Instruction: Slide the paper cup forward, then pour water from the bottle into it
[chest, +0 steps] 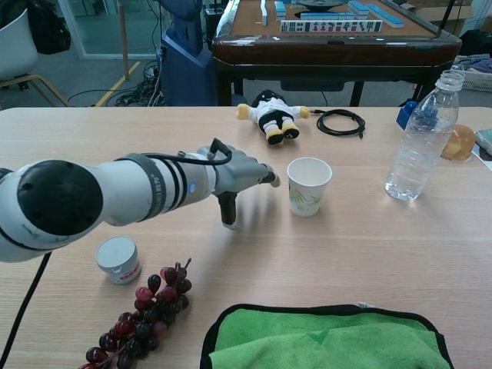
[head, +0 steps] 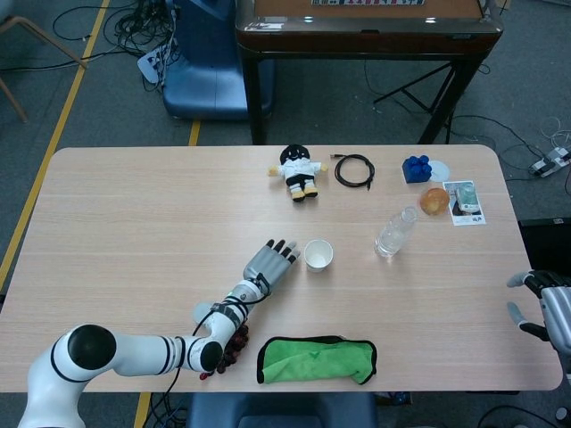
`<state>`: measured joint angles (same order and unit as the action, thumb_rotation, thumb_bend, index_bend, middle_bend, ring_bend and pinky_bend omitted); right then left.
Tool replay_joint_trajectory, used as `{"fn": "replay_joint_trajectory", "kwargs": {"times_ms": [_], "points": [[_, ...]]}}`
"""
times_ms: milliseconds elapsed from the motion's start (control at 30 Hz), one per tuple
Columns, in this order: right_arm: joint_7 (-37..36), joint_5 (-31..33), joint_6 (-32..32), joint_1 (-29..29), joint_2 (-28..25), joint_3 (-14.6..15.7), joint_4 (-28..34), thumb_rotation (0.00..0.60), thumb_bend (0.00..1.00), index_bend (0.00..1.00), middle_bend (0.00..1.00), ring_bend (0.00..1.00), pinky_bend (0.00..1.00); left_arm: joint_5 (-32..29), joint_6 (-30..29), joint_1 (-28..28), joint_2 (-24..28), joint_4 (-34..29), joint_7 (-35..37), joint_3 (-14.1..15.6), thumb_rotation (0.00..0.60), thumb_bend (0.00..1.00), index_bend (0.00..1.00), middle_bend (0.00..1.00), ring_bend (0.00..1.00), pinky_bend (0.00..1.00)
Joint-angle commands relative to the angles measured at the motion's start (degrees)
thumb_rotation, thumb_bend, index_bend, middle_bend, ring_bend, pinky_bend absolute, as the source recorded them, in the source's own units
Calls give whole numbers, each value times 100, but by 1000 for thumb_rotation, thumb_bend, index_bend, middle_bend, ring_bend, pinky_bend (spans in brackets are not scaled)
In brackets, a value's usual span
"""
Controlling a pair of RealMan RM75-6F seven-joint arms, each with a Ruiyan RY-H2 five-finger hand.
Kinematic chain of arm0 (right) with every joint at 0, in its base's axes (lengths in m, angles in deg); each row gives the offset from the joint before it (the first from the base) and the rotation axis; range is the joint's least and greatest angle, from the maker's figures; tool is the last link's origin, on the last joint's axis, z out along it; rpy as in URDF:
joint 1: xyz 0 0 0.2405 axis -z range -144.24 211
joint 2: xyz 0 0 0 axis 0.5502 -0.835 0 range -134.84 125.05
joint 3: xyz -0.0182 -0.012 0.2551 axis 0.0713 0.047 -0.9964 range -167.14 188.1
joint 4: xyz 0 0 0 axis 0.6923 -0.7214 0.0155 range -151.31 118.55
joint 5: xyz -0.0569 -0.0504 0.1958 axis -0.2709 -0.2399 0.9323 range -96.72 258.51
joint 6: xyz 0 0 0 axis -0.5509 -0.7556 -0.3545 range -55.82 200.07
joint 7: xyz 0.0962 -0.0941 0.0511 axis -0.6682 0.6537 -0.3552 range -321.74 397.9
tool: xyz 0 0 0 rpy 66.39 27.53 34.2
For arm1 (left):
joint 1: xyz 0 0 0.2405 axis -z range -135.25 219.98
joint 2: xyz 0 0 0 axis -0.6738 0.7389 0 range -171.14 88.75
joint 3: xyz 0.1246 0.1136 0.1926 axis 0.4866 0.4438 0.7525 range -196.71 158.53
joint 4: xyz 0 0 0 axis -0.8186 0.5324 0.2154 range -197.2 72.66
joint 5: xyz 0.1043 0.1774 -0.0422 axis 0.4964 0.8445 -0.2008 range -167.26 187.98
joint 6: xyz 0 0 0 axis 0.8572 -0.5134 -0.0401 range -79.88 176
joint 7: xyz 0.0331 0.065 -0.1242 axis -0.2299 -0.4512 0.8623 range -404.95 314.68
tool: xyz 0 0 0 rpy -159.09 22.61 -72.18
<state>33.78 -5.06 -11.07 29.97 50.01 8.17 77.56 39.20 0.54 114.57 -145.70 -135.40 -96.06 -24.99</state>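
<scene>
One white paper cup [chest: 309, 185] stands upright, green leaf print.

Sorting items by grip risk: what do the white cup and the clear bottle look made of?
White cup: probably paper, matte, opaque, with a faint green print. Clear bottle: likely thin plastic, glossy and see-through, ribbed, with an open neck.
</scene>
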Motion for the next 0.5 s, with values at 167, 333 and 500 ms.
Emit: {"fn": "replay_joint_trajectory", "kwargs": {"times_ms": [167,333,500], "points": [[102,5,37,-21,77,1,-49,600,345,451,428,344,443,91,-781,-471,863,-1146,59,225,600,280,62,0,0,107],[218,-70,-31,-23,209,1,-129,600,345,451,429,344,443,477,-1274,-889,1545,-1979,258,467,600,280,62,0,0,107],[350,-84,10,-54,333,9,-207,600,345,451,430,344,443,1175,-1757,-1416,2338,-2684,666,749,600,280,74,0,0,107]]}}
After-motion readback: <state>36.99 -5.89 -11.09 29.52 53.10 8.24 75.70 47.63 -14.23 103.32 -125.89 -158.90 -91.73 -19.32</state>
